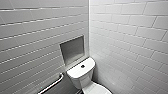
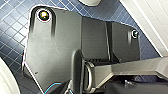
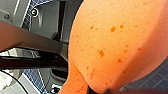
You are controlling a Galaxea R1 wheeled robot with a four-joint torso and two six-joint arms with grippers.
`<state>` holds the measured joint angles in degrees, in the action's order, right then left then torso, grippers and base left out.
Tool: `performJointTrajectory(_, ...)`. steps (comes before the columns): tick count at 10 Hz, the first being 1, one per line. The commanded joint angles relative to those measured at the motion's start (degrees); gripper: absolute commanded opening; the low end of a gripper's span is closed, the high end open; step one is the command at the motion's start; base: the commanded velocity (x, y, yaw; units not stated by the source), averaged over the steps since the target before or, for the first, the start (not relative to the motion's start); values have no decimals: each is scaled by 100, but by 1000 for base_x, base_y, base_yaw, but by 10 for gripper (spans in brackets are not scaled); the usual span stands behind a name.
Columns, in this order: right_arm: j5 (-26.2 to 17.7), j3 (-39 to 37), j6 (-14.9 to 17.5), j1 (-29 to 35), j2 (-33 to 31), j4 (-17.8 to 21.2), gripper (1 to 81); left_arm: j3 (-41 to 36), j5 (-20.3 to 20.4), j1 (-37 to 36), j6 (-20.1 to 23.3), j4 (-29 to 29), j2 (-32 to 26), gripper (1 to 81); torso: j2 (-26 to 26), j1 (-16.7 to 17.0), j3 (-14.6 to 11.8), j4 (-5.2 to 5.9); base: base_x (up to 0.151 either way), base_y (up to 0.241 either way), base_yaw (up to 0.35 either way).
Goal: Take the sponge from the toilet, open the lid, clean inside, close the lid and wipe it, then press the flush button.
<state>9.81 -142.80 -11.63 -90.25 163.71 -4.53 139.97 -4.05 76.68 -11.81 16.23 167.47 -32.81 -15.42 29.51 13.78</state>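
The right gripper pinches the sponge at its narrowed end. The orange pad bulges up close to the wrist camera and hides most of what lies beyond it, apart from a patch of blue tiled floor. Whether the left gripper is spread or pressed together cannot be told; it hangs over the same blue floor, with white curved surfaces at the edges. Ahead, the toilet stands in the corner of white-tiled walls, and its cistern top carries a dark round flush button. A recessed niche sits just behind the cistern, and a grab bar runs along the left wall beside it.
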Motion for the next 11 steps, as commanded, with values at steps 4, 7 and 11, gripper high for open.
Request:
performJointTrajectory(4, -357, -10, 20, 64, -2, -109, 10, -49, -351, -271, 30, -41, 32, 811, 426, 280, -896, 0, 0, 0, 0)
performJointTrajectory(7, -392, -228, 29, 55, 129, -162, 10, -23, -360, -228, 30, -23, 50, 811, 717, 490, -660, 0, 0, 0, 0)
performJointTrajectory(11, -410, -1012, 38, 11, 516, -302, 10, 408, -395, -201, 30, -49, 269, 811, 743, 505, -693, 0, 0, 0, 0)
